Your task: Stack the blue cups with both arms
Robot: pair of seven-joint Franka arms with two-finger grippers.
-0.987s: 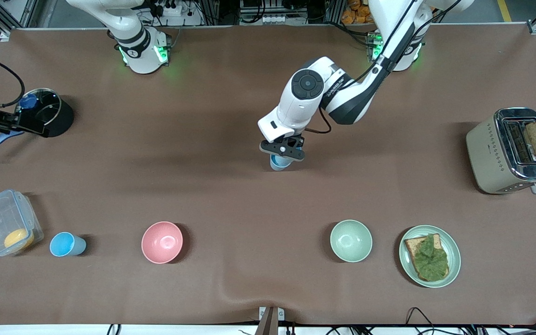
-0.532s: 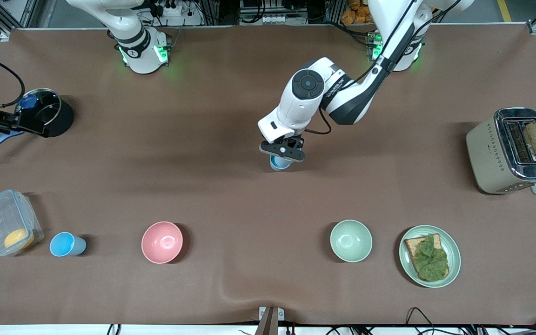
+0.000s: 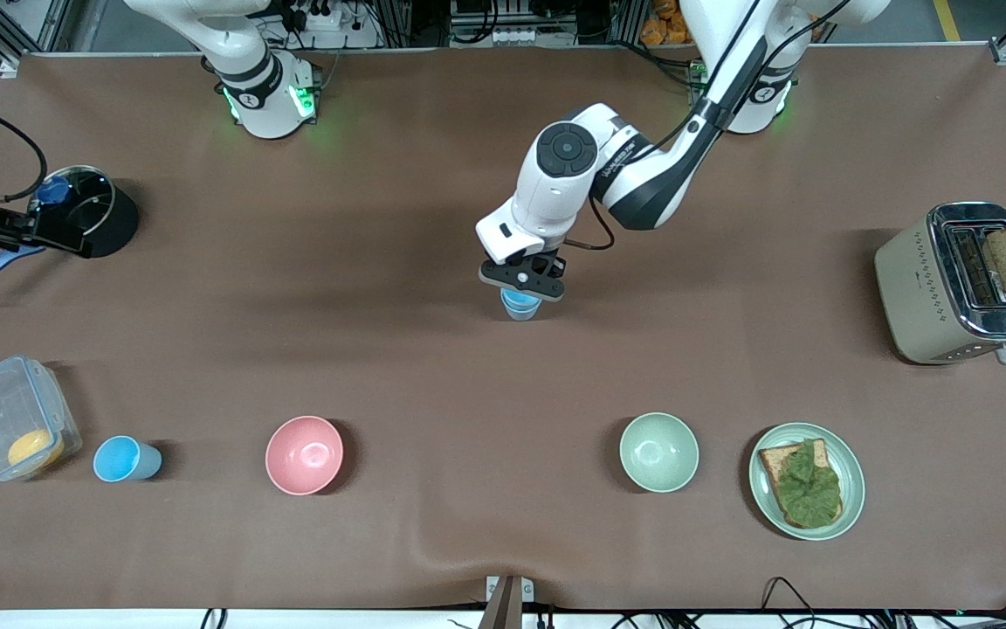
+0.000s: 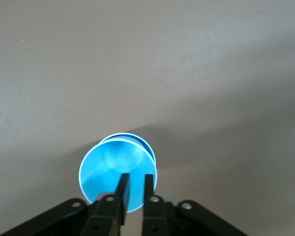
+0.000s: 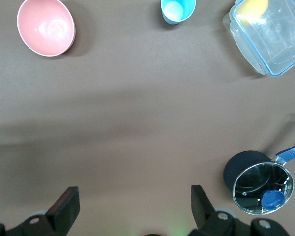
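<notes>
Nearest the front camera runs a row of things. From the right arm's end they are a clear lidded box (image 3: 12, 428) with something yellow in it, the near blue cup (image 3: 126, 459) standing upright just beside the box, a pink bowl (image 3: 304, 454), a green bowl (image 3: 658, 452), and a plate (image 3: 852, 476) of bread topped with lettuce.

Farther off, at the table's middle, a stack of two blue cups (image 3: 520, 306) stands upright on the brown cloth. The left gripper (image 3: 522, 281) is directly over its mouth. In the left wrist view its jaws stand narrow with a slim gap. As far as that view shows, nothing is pinched between them, so I judge the upper cup to be just set down.

To finish this release well, the jaws should part a little more. The lift should then go straight up, so that no fingertip catches the rim and tips the stack. The near cup would then fall to the right arm.

Farther again, at the right arm's end, the right gripper (image 5: 132, 189) waits with its jaws wide and empty, close to a black saucepan (image 3: 88, 214) with a glass lid. At the left arm's end a toaster (image 3: 940, 288) holds a slice of bread.

The small lettering on the left arm's forearm cannot be read, and no other brand or label is legible.
</notes>
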